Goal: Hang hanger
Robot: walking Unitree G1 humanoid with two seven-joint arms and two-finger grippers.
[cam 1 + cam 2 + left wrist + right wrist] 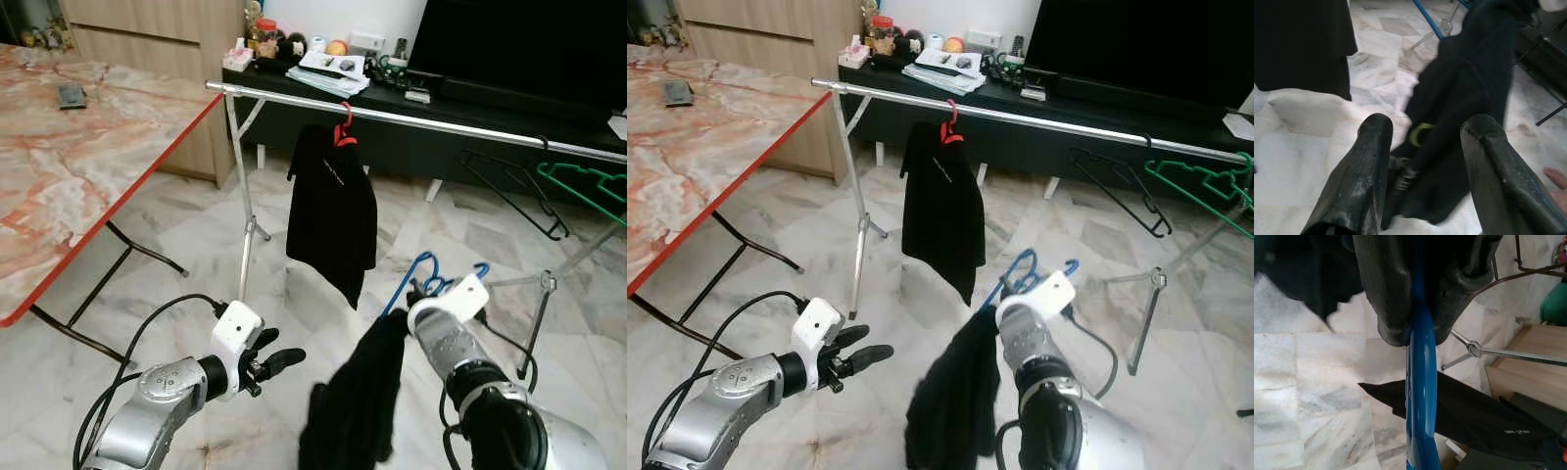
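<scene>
- Left eye view: the right hand (423,290) is raised near the middle, pinching a blue hanger (419,269) from which a black garment (358,406) droops down toward the marble floor (176,225).
- The left hand (279,360) is held out low on the left, its two fingers spread and holding nothing — just beside the drooping garment but apart from it.
- Right eye view: a silver clothes rail (1038,119) runs across the far side, carrying a black shirt (940,206) on a red hanger (949,121); further right hang a bare black hanger (1127,186) and a green hanger (1205,186).
- A marble tabletop (686,166) with a red edge stands at left.
- Left wrist view: spread fingers (1364,171) frame the dark garment (1459,122) ahead.
- Right wrist view: both fingers (1386,289) press together on the blue hanger's bar (1420,396), the hung shirt (1484,421) beyond.
</scene>
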